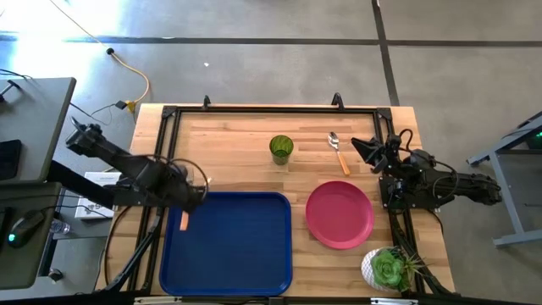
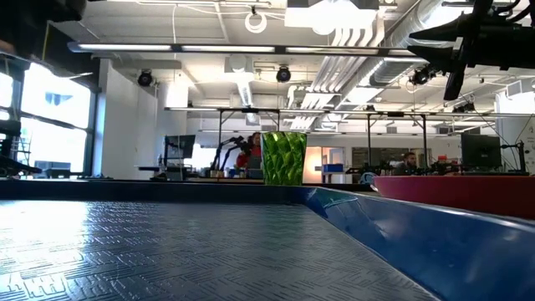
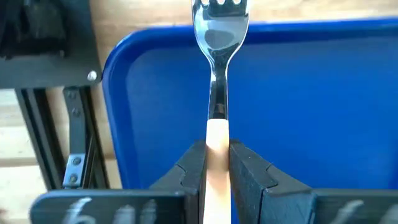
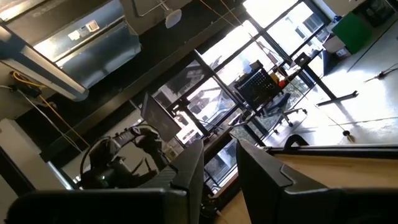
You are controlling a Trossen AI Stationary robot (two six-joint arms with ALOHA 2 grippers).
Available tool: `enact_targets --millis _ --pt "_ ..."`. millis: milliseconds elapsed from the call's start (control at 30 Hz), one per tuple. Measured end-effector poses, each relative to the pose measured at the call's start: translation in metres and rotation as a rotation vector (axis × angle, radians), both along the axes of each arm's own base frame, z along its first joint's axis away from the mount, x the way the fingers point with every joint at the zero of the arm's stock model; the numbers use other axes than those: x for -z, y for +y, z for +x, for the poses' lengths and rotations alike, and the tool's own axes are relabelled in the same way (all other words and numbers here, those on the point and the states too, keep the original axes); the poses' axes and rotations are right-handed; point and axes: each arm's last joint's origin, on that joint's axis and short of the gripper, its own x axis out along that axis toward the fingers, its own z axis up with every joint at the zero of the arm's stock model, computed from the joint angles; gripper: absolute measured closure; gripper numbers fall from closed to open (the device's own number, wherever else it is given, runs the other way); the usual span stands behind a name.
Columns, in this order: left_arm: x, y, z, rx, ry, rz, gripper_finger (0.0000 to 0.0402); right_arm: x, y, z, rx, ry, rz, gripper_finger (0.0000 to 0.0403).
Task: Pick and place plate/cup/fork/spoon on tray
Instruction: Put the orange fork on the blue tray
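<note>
**Desk:** Over the tray's left edge, what is the left arm doing?

**Photographer:** Its left gripper (image 3: 216, 163) is clamped on the orange handle of the fork (image 3: 217, 74), above the blue tray (image 1: 246, 246). The fork runs straight out from the fingers, tines away from the wrist, over the ribbed tray floor near a rounded corner. Setting it down looks like a matter of carrying it a little farther, lowering and letting go; the jaws are still moving toward the drop point, so I judge this the placing step.

**Desk:** And the other pieces?

**Photographer:** None is on the tray yet. The pink plate (image 1: 340, 213) lies on the wood just beside the tray's right rim. Farther back stand the green cup (image 1: 281, 148) and the spoon (image 1: 337, 152), handle pointing toward the plate. All three sit nearer the right arm. A potted succulent (image 1: 388, 268) stands at the table's near right corner.

**Desk:** The right arm?

**Photographer:** Waiting at the table's right edge, the right gripper (image 4: 219, 168) is raised and aimed off into the room, fingers parted by a narrow gap with nothing between them.

**Desk:** Surface and setting?

**Photographer:** A pale wooden table (image 1: 237, 135) in a black frame, on a concrete floor. From tabletop level the cup rises behind the tray rim; beyond it are an open workshop with exposed ducts, desks, monitors and people seated far off.
</note>
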Motion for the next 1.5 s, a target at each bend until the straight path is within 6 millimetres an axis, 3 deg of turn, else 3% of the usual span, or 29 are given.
enact_targets --millis 433,633,1133,1500 --pt "0.036 -0.067 0.0 0.022 0.131 0.046 0.0362 0.002 0.0 0.001 -0.048 -0.008 0.073 0.0316" --pt "0.058 -0.087 0.004 0.059 0.203 0.118 0.0362 0.007 0.002 0.003 -0.11 0.033 0.089 0.0316" --pt "0.108 -0.115 0.027 0.046 0.24 0.152 0.0362 0.007 0.003 0.004 -0.154 0.034 0.108 0.0316" --pt "0.114 -0.126 0.025 0.017 0.297 0.04 0.0361 0.008 0.004 0.004 -0.203 0.034 0.121 0.0316"
